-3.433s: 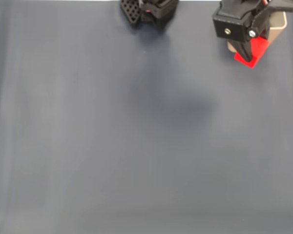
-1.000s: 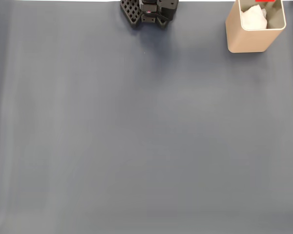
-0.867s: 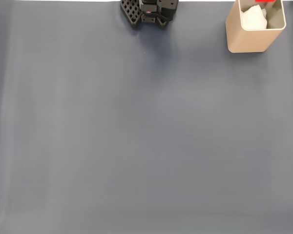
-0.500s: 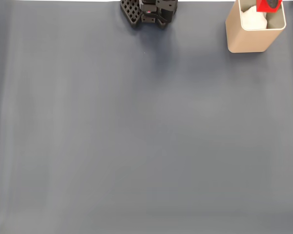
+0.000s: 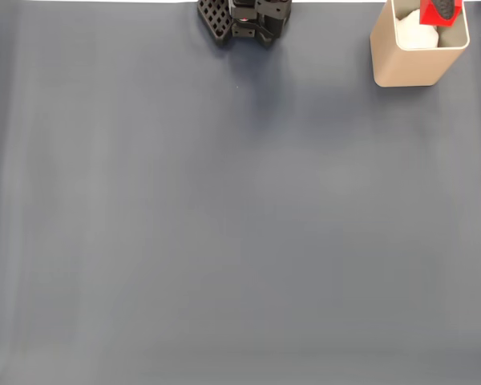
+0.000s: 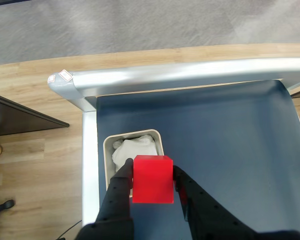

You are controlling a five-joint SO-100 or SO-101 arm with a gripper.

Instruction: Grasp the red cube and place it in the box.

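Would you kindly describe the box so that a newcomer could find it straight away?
Start at the dark blue mat covering the table in the fixed view and go to its top right corner. There stands the box, a tall beige container with rounded corners and something white inside. The tool holds the red cube above it.

No text, label, brand, number or sign can be read anywhere.
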